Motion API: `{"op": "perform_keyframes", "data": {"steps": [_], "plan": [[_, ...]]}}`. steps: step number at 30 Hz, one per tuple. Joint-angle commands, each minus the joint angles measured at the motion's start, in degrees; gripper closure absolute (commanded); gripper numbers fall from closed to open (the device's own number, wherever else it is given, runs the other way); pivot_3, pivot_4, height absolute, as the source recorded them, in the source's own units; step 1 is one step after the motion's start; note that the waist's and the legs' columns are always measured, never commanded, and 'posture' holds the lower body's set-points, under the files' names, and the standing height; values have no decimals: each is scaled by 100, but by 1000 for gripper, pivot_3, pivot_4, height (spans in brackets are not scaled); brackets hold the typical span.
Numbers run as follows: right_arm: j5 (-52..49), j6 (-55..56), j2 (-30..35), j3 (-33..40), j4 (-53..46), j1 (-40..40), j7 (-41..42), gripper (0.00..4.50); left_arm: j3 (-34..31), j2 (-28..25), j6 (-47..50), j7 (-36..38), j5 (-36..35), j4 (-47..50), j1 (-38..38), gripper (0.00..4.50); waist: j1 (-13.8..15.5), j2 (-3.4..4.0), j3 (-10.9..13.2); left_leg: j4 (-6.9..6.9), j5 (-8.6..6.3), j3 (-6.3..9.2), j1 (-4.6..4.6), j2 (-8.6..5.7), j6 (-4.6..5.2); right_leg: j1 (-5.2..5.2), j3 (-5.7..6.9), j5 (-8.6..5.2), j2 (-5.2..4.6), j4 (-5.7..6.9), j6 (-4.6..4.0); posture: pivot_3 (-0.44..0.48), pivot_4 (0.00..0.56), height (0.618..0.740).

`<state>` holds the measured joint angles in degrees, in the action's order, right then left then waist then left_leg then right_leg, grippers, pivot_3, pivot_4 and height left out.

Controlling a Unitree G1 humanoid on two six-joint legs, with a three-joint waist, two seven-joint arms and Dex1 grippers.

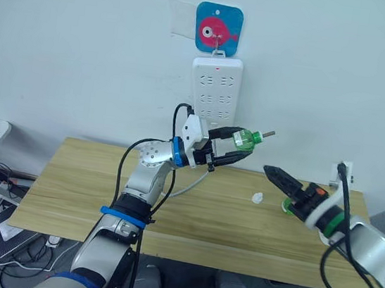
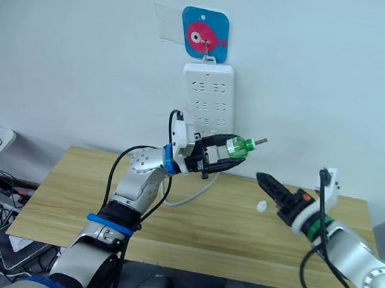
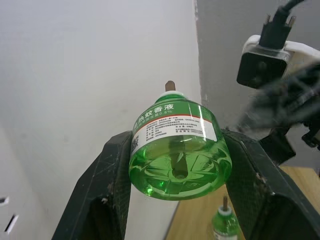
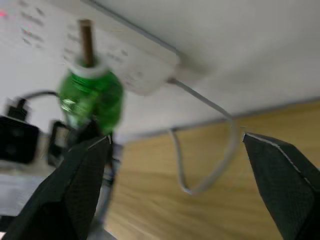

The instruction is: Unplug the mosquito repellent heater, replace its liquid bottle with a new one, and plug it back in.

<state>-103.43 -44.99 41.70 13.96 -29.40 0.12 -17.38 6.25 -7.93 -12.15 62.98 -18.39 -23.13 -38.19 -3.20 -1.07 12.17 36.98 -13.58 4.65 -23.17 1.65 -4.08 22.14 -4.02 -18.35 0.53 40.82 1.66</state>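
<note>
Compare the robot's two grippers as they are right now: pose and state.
The left gripper is shut on a green liquid bottle, held up in front of the power strip; the right gripper is open and holds nothing. The left is raised above the wooden table, the right sits lower, pointing toward the bottle. Both have black fingers.

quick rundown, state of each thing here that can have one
left gripper: shut on the green bottle, held up above the table
green bottle: uncapped, bare wick pointing toward the right gripper
right gripper: open, holding nothing
power strip: hanging on the wall, visible sockets vacant
second green bottle: standing upright on the table
small white piece: lying loose on the table
</note>
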Motion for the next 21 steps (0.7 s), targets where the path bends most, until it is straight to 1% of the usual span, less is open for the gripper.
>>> {"op": "perform_keyframes", "data": {"steps": [1,3,5,7,10,14,15,21], "plan": [[204,-773,1126,571,246,353,792,29,3,-87,106,297,-228,282,83,2266,-7,-1,2,-1,0,-3,2,-2,0,0,-4,0,0,0,0,-33,184,740],[645,-1172,1800,720,708,536,1184,29,48,-177,154,500,-275,374,172,2266,-13,-3,3,-1,0,-8,9,2,1,-1,-9,0,4,0,1,-32,187,740],[1203,-1417,2266,696,1193,585,1484,29,68,-222,170,625,-292,413,226,2266,-11,-7,5,-3,0,-9,15,8,1,-7,-9,-1,10,-1,3,-28,188,740],[1857,-1541,2547,541,1600,519,1751,29,83,-245,193,704,-306,423,244,2266,-1,-9,6,-2,0,-9,16,8,1,-7,-9,-14,10,-1,25,-21,193,740],[2879,-1597,2803,97,2103,289,2452,29,100,-251,184,774,-289,443,252,2266,1,-13,9,-2,0,-10,15,8,1,-7,-11,-14,10,-4,26,-7,197,740],[4495,-1286,2816,-824,3030,-298,3356,29,96,-264,284,757,-287,580,294,2266,14,-15,21,-3,0,-9,14,8,1,-8,-9,-14,9,-10,26,8,207,740],[4761,-1263,2749,-969,3257,-465,3516,29,97,-277,322,741,-287,637,325,2266,21,-10,24,-3,0,-10,15,8,1,-8,-10,-14,8,-10,26,19,217,740],[6164,-997,2446,-1664,4218,-1284,4424,29,78,-402,524,655,-294,975,586,2266,41,-7,57,-5,-1,-9,15,7,1,-7,-10,-12,7,-11,23,42,232,740]]}}
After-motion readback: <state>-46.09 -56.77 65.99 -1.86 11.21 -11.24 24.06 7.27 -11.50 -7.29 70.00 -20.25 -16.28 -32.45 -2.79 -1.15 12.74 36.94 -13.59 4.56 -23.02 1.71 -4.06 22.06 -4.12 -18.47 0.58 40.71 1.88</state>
